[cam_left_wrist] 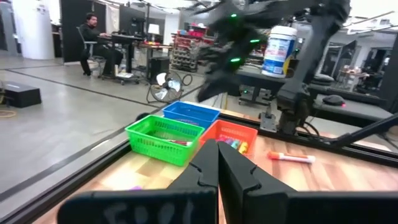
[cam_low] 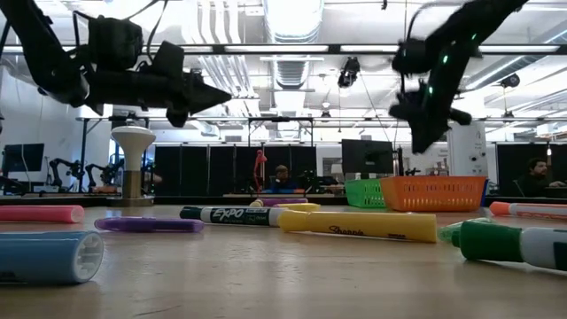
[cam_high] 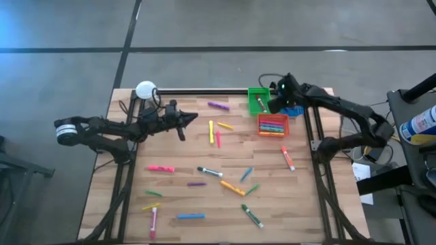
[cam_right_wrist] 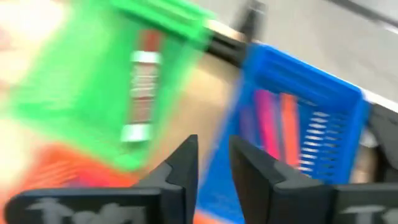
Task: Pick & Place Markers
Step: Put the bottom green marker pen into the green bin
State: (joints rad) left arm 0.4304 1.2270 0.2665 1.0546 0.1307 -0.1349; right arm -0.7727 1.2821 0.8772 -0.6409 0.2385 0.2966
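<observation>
Right gripper (cam_right_wrist: 213, 163): above the bins; dark fingers slightly parted, I see nothing between them.
Green plastic bin (cam_right_wrist: 112, 93): I can barely resolve the blurred marker (cam_right_wrist: 142, 93) inside.
Left gripper (cam_left_wrist: 217, 163): clenched, empty, above the wooden table (cam_high: 184, 170).

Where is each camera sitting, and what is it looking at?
High: above, looking down on the table, both arms, scattered markers.
Low: at tabletop height, facing the room; arms overhead.
Left wrist: behind the shut left gripper, facing the green bin.
Right wrist: above the bins, right gripper parted.
Shared: green bin.
</observation>
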